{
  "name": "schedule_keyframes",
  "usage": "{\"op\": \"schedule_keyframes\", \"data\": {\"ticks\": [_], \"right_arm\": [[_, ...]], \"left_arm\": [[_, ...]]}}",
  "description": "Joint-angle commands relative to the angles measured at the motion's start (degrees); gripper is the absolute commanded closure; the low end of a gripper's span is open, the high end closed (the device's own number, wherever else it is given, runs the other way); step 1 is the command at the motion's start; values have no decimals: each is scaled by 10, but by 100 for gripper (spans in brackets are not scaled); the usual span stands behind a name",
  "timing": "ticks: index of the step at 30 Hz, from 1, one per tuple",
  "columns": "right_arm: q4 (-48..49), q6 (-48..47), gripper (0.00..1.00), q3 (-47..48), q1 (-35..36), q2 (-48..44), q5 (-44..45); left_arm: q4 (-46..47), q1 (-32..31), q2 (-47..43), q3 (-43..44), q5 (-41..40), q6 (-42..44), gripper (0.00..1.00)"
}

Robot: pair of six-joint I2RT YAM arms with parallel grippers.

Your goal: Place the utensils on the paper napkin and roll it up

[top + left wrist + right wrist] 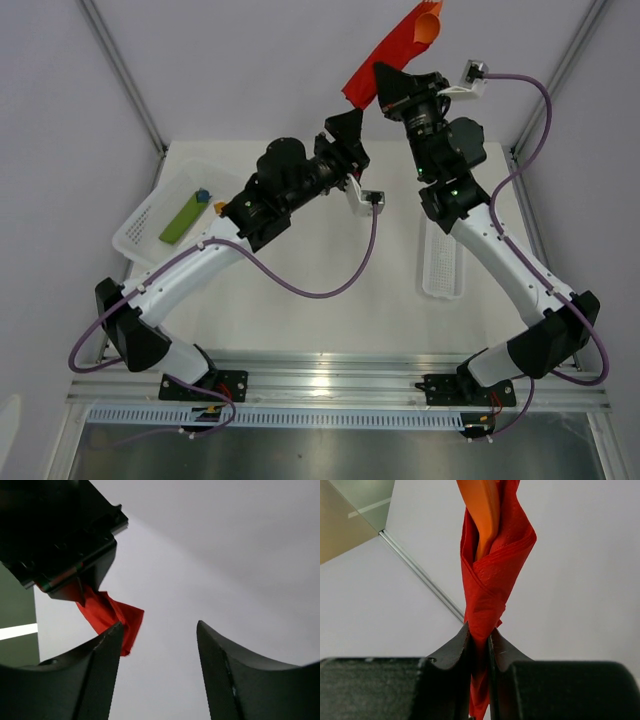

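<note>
My right gripper is raised high above the table's far edge and is shut on the paper napkin, a narrow red roll. In the right wrist view the jaws pinch the roll near its lower end. An orange-red utensil stands inside the roll, and its tip shows at the top. Other utensils are hidden. My left gripper is open and empty just below and left of the roll. In the left wrist view the napkin's loose end hangs by the left finger.
A white basket at the table's left holds a green bar, a blue block and an orange block. A narrow white perforated tray lies under the right arm. Metal frame posts stand at both back corners.
</note>
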Motion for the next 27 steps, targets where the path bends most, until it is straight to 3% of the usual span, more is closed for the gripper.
{"op": "schedule_keyframes", "data": {"ticks": [1,5,10,11,17,19,22,27], "right_arm": [[43,-3,100,-6,-16,-18,5],[77,-33,100,-38,-49,-14,-65],[103,-155,100,-64,-102,-19,-198],[109,-183,100,-70,-110,-22,-224],[201,-206,100,-125,-166,-61,-481],[189,-231,100,-124,-170,-71,-572],[167,-252,100,-124,-170,-86,-648],[154,-276,100,-120,-151,-100,-710]], "left_arm": [[-3,-5,-18,-6,4,-32,34],[-19,-5,-39,16,21,-126,36],[-146,2,-88,60,100,-392,42],[-165,7,-98,77,109,-482,42],[-253,91,-88,139,119,-784,31],[-283,138,-78,178,174,-861,27],[-324,176,-68,200,308,-870,22],[-315,171,-67,174,360,-857,21]]}}
